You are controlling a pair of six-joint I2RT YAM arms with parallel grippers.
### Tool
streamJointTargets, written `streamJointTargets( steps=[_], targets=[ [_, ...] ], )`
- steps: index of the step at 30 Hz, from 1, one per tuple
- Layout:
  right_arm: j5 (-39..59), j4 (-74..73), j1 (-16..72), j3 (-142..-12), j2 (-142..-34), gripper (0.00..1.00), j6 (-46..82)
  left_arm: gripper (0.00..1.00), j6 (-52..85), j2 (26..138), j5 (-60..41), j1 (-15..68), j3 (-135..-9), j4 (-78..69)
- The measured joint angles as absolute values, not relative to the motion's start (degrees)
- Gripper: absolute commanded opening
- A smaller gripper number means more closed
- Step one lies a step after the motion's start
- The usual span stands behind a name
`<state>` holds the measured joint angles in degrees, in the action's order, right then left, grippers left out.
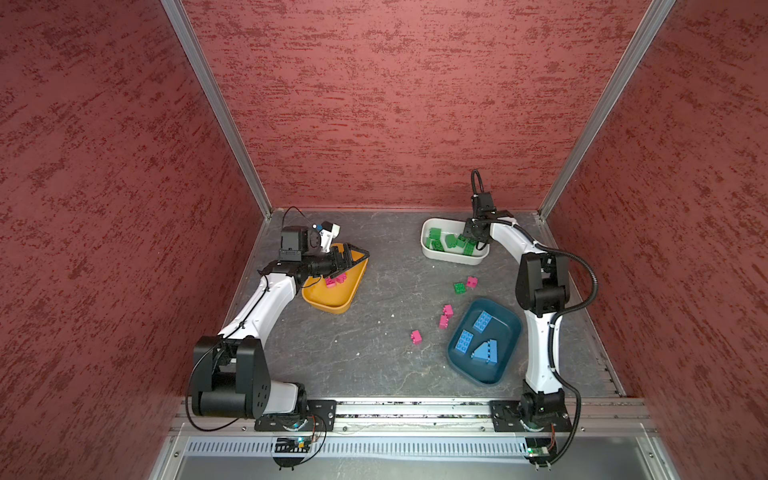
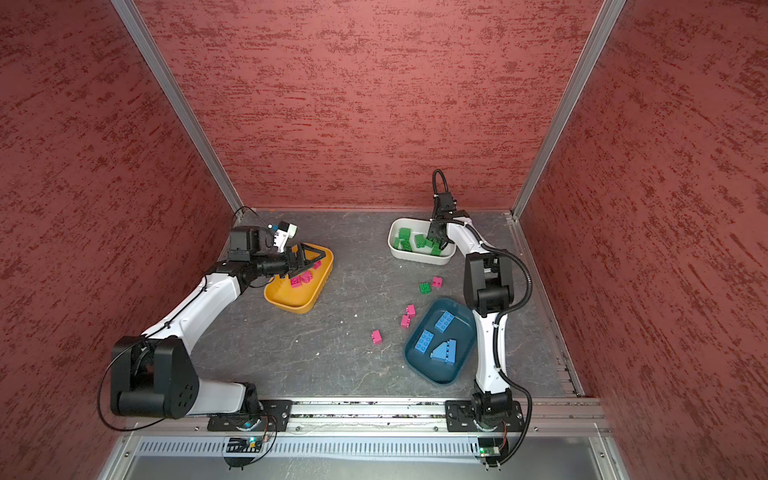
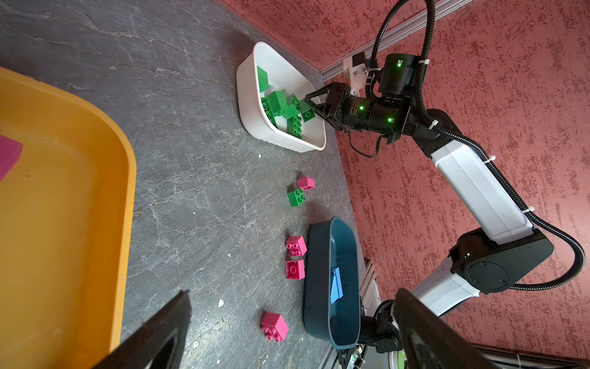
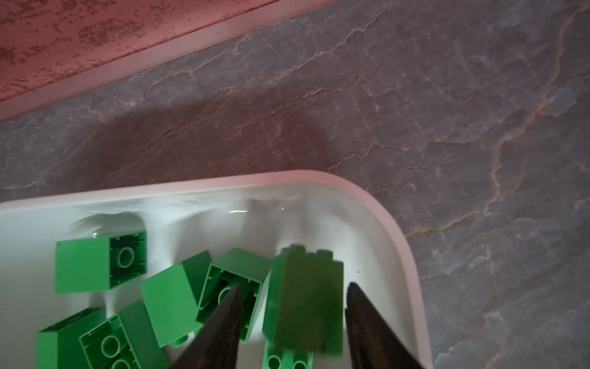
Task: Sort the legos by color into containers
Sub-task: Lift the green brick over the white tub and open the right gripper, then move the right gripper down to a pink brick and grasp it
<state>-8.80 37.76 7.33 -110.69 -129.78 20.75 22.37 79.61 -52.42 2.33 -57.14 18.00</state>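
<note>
Aluminium front rail (image 1: 415,409), grey slate-look tabletop (image 1: 365,357), loose legos (image 1: 416,336), mottled red walls (image 1: 395,104)

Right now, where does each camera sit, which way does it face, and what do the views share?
Top views: high at the front, looking down and back over the grey stone-patterned table; the left arm and right arm both show.
Left wrist: above the shallow yellow-orange plastic bin, looking across at the deep white plastic bin, dark teal bin and right arm; own fingers show.
Right wrist: looking down into the white bin at green studded bricks; dark fingers show.
Shared: every view shows the white bin.
</note>
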Motion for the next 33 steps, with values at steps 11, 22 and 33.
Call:
streamJointTargets(
  steps=[11, 22, 33],
  targets=[
    [-5.34, 36.93, 10.76, -89.8, -110.43, 0.67, 20.01, 0.99, 22.26, 79.61, -52.4, 2.33, -57.14, 18.11],
    [-0.27, 36.86, 25.91, -72.9, -95.5, 0.7, 25.02, 0.99, 21.91, 79.29, -52.42, 1.91, -57.1, 18.55],
    [1.76, 36.69, 45.78, -68.99, -94.8, 0.68, 33.8, 0.99, 19.57, 77.01, -52.56, -1.21, -55.92, 20.34]
  ],
)
